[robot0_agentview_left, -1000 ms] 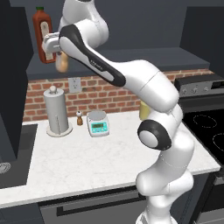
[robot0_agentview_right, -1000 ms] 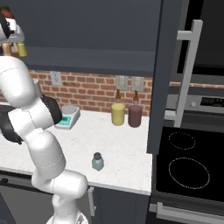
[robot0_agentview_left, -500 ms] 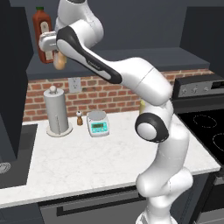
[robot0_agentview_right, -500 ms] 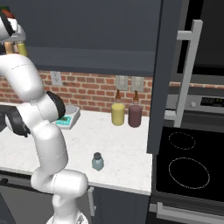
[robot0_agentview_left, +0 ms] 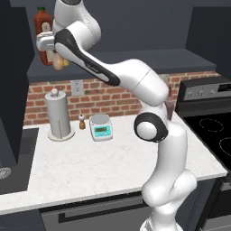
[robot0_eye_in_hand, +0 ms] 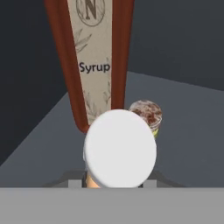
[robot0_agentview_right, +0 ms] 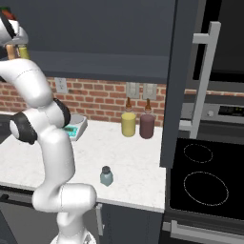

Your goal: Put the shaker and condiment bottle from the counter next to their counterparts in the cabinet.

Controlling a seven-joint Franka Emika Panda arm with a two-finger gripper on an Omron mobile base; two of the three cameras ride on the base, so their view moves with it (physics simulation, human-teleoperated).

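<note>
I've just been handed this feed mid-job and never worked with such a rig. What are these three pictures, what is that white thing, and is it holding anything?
The white thing is a robot arm on a drivable base. Two pictures come from cameras on that base, behind the arm to its left and right. The third looks along the hand itself.

The gripper is raised to the dark cabinet shelf and shut on the condiment bottle, a small peach-orange one; its pale round cap faces the hand camera. Just beyond stand the tall red syrup bottle and a small yellow shaker.

On the white counter the teal shaker waits near the front edge. Also there: a paper towel roll, a kitchen scale, a tiny pepper mill and two jars by the wall.
</note>
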